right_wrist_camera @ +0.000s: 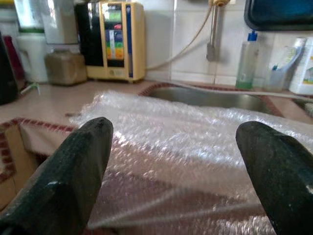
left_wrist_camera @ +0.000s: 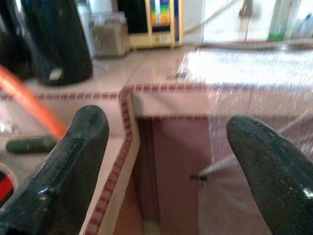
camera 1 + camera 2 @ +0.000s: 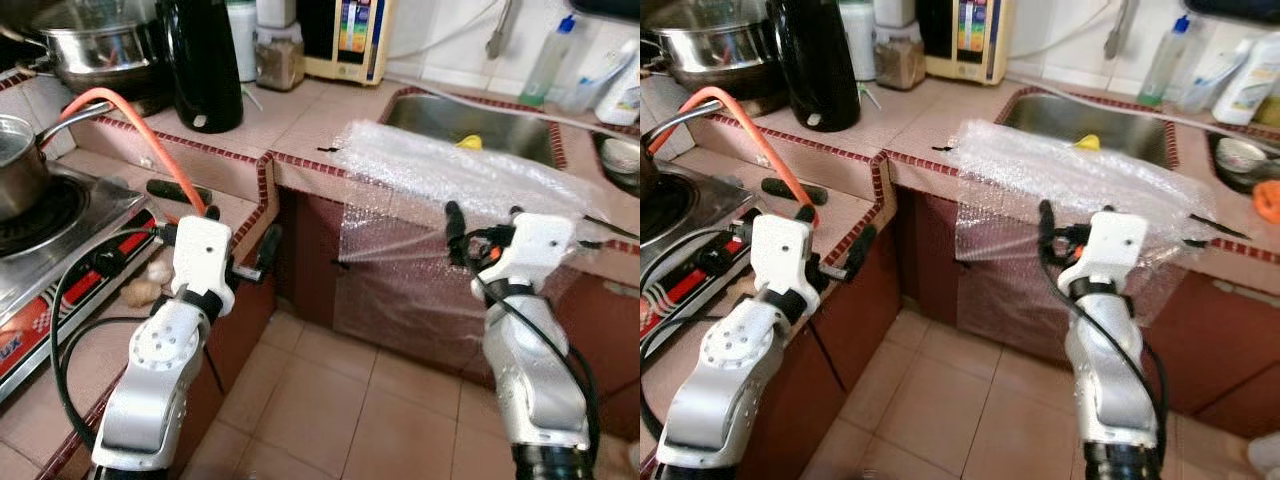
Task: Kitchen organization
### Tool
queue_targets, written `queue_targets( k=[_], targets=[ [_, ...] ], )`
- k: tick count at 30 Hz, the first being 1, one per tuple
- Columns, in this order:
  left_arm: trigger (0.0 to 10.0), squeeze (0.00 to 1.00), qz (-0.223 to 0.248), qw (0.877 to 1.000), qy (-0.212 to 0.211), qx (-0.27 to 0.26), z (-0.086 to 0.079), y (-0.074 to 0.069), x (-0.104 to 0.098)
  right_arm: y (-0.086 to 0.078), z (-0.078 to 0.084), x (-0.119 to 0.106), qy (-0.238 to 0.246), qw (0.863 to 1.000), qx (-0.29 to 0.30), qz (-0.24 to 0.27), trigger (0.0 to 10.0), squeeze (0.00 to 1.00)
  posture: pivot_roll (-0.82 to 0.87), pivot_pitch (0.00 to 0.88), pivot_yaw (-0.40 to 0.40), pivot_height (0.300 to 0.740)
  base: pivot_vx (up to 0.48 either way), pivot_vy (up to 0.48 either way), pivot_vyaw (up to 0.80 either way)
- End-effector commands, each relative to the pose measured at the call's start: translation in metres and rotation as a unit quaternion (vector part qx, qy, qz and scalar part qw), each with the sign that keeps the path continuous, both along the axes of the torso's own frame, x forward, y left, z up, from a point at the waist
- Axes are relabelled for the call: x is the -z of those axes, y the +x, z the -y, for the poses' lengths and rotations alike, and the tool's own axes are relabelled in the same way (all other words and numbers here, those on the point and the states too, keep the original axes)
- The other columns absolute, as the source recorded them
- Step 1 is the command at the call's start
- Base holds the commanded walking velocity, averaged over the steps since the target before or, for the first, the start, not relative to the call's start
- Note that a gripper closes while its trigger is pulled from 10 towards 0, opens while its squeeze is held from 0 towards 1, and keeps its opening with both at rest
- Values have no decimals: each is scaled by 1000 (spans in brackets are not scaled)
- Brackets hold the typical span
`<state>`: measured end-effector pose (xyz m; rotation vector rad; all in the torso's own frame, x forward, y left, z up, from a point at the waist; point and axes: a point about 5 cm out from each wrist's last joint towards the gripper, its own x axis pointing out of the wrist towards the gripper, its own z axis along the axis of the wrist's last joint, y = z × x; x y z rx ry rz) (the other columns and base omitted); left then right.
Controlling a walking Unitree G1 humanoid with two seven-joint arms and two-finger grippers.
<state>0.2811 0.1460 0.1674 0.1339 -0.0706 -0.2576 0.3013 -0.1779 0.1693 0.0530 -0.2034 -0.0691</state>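
Although the task only says to organize the kitchen, the thing nearest to hand is the sheet of bubble wrap (image 3: 450,180), which lies across the tiled counter (image 3: 300,115) in front of the sink (image 3: 470,125) and hangs down over the cabinet front toward the floor. It has not been gathered, folded or lifted, so I judge the tidying to be at its start, with that sheet probably the first job.

The right gripper (image 1: 178,171) is held just in front of the draped sheet, near its hanging edge, its fingers wide apart and holding nothing. The left gripper (image 2: 168,166) is likewise spread and empty, aimed at the inner corner of the counter, to the left of the wrap.

Farther out, nothing looks sorted yet. A yellow item (image 3: 469,142) sits in the sink, and bottles (image 3: 548,65) stand at the far right by the wall. At the far left stand a black kettle (image 3: 205,65), a jar (image 3: 279,55) and a yellow-framed appliance (image 3: 345,40). On the lower ledge at the left are a gas stove (image 3: 50,240) with a pot (image 3: 20,165), an orange hose (image 3: 150,140) and a dark handle-like object (image 3: 178,190).

What is left, then, is nearly everything: grasp the wrap, clear it off the counter, then deal with the loose items.
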Motion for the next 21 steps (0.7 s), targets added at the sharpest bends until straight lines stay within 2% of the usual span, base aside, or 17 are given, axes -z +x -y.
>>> queue_targets(
  k=[1, 7, 16, 21],
  targets=[
    [10000, 0, 0, 1000, -6, 7, 1, 1, 0, 1, -2, -2, 0, 1000, -5, 4, 10000, 937, 101, 91, -51, 740, 0, 0, 0],
    [10000, 0, -4, 1000, -20, 10, 1, 4, 2, 2, -2, -2, 0, 1000, -7, 1, 10000, 941, 98, 90, -52, 740, 0, 0, -140],
    [10000, 0, -6, 999, -25, 18, 3, 6, 5, 3, -4, 0, 1, 1000, -7, -1, 10000, 937, 97, 90, -50, 740, 0, -300, -569],
    [10000, 0, -10, 999, -26, 19, 4, 7, 8, 3, -5, 1, 2, 1000, -8, -3, 10000, 937, 95, 90, -49, 740, 0, -385, -800]
  ],
)
